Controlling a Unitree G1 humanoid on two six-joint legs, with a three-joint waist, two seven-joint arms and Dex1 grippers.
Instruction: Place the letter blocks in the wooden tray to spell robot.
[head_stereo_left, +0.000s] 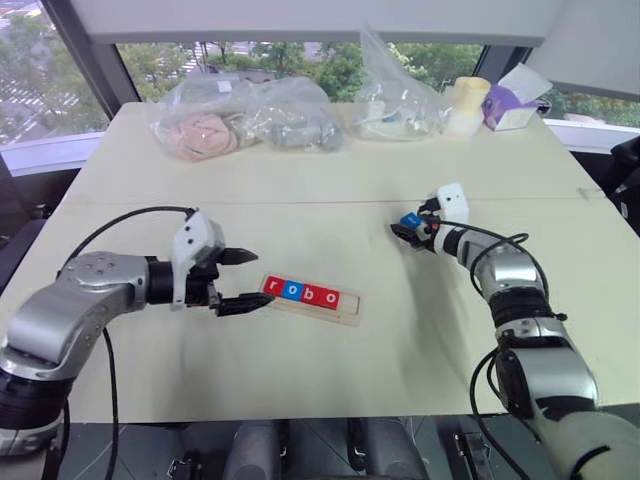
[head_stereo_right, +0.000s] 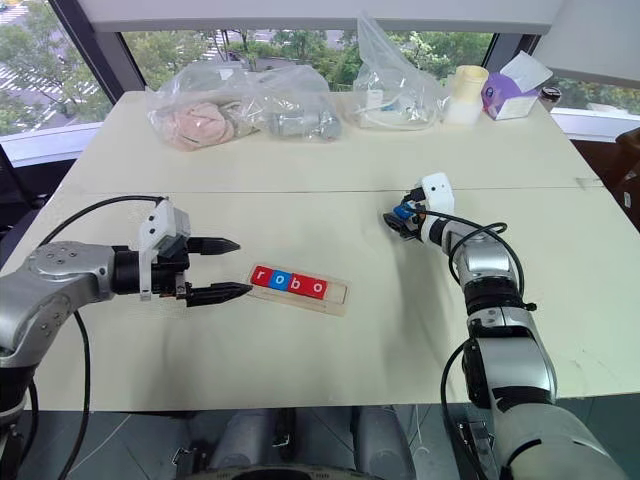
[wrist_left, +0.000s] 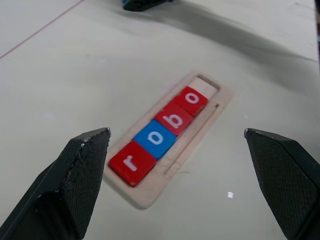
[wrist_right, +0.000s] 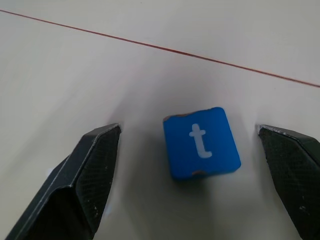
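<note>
Your right gripper (wrist_right: 187, 165), jaws wide apart, sits around the blue t block (wrist_right: 201, 143) a little right of the table's middle. It's small, light, hard: pinch its flat sides gently. Your left gripper (head_stereo_left: 243, 281) is open too.

You saw red, blue, red, red letter blocks (wrist_left: 162, 135) with white letters in the pale wooden tray (wrist_left: 212, 107). The t block (wrist_right: 201, 142) was blue, the desk (head_stereo_left: 300, 180) cream.

Five letter blocks (wrist_left: 165, 132) — three red, two blue, one wooden tray (wrist_left: 150, 192), three plastic bags (head_stereo_left: 240, 120) — far side
</note>
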